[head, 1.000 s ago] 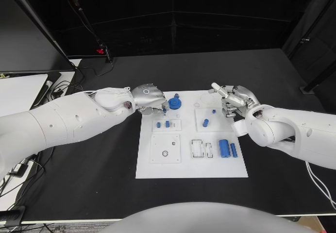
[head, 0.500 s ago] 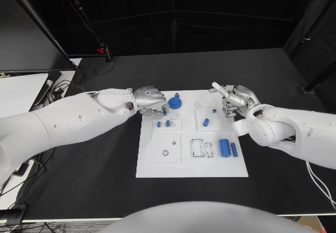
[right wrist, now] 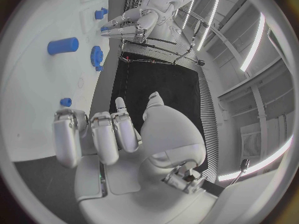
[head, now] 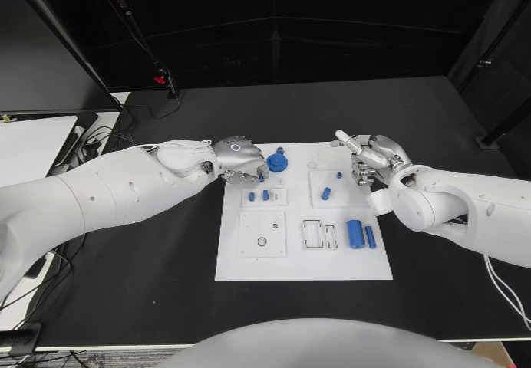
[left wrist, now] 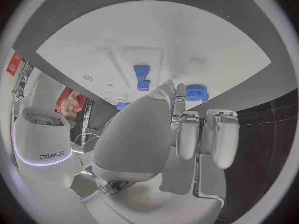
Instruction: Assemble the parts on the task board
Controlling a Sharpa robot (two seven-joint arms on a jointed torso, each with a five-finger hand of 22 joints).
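The white task board (head: 305, 257) lies mid-table. A blue gear (head: 275, 162) stands at its far edge, two small blue pegs (head: 258, 196) sit just nearer, and another peg (head: 325, 193) stands in the plate to their right. A blue cylinder (head: 353, 234) and a blue bar (head: 368, 236) lie at the near right. My left hand (head: 238, 161) rests fingers-down on the board's far left corner, beside the gear (left wrist: 196, 91). A bit of blue (head: 261, 178) shows under its fingers; I cannot tell if it is held. My right hand (head: 371, 159) hovers over the far right edge, fingers apart, holding nothing.
Cables and a white surface (head: 33, 142) lie at the table's left edge. Recessed white plates (head: 262, 234) with holes and slots (head: 318, 234) take up the board's middle. Bare black table (head: 144, 268) surrounds the board.
My left hand has edged slightly to the right along the board's far edge, toward the gear. The right hand and the parts have not moved.
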